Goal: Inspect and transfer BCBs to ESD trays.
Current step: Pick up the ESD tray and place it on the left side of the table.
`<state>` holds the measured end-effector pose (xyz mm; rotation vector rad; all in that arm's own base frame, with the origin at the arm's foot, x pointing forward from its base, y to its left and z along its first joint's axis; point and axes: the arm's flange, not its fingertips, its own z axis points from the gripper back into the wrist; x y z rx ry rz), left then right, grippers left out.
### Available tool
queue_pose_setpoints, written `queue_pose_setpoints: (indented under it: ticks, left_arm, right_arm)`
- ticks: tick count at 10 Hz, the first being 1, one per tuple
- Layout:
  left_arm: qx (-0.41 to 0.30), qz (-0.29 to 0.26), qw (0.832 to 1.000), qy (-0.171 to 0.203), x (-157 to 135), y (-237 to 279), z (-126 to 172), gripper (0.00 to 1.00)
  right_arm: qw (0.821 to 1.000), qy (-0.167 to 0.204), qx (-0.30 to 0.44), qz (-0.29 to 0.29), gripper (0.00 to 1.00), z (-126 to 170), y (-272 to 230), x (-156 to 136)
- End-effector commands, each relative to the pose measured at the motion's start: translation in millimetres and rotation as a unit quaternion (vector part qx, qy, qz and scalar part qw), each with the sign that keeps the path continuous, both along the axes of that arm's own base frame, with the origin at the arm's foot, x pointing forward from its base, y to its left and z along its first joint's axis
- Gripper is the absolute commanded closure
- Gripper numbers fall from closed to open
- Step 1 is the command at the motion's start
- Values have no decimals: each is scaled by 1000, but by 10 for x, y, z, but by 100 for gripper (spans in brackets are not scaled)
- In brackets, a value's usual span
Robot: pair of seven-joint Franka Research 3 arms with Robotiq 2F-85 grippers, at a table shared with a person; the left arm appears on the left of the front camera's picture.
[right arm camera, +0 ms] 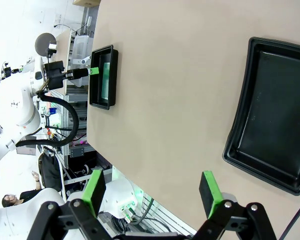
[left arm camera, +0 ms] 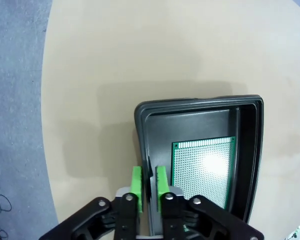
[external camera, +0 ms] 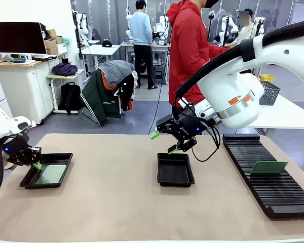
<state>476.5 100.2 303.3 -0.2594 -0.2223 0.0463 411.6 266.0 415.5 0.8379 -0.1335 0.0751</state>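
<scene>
**One BCB [left arm camera: 202, 167] trayed, one tray bare**

One BCB lies flat on the floor of the left tray [left arm camera: 200, 102], near the left edge of the table [external camera: 116, 202]. The left claw [left arm camera: 148, 175] is clenched narrow on that tray's side wall. Its green pads [left arm camera: 136, 181] sit either side of the rim, just beside the board but not touching it. Whether the pads truly press the plastic or only bracket it is hard to tell from the wrist view. The right claw [right arm camera: 152, 180] is released, jaws spread wide and holding nothing, and it hovers high near the far end of the middle tray [external camera: 175, 169], which is empty. A second BCB [external camera: 269, 167] leans in a slot of the rack [external camera: 278, 197] at the right, well apart from both claws.

The step in hand looks like finishing the first transfer, with the next board to be fetched. The left claw should let go of the rim and lift clear without dragging the tray. The right claw should swing to the rack, take the leaning board by its edge, and lay it flat in the middle tray.

No brand, label or writing can be read. Print on the claw bodies is too small.
</scene>
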Motion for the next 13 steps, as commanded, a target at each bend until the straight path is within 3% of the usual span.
queue_pose_setpoints:
  ticks: [1, 2, 3, 9, 13]
  left_arm:
    - [25, 8, 1000, 4, -27, -35, 70, 0]
    - [34, 7, 999, 5, -50, -53, 114, 38]
    - [46, 2, 999, 9, -81, -75, 184, 0]
    - [149, -6, 986, 74, -274, -370, 854, 0]
    - [170, -16, 982, 78, -376, -544, 1279, 0]
  right_arm:
    - [1000, 5, -8, -4, 0, 26, 14, 4]
    - [1000, 5, -8, -4, 0, 26, 14, 4]
    - [1000, 5, -8, -4, 0, 26, 14, 4]
    - [1000, 5, -8, -4, 0, 26, 14, 4]
    - [1000, 5, -8, -4, 0, 26, 14, 4]
